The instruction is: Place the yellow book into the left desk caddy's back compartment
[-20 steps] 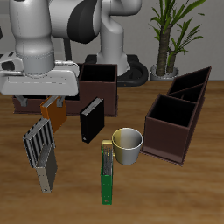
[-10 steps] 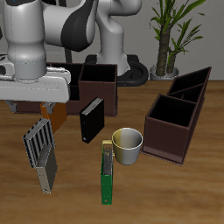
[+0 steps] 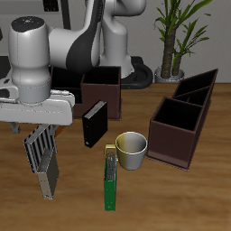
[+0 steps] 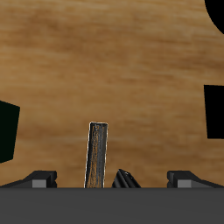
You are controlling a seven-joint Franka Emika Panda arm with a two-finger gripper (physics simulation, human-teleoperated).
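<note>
Hanging over the striped and grey books, jaws spread wide, grasping nothing.

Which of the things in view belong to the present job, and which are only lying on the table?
For the job: yellow book; left desk caddy; back compartment; gripper, open.

Lying about: black book; grey striped book; cup; second dark caddy on the right; potted plant.
</note>
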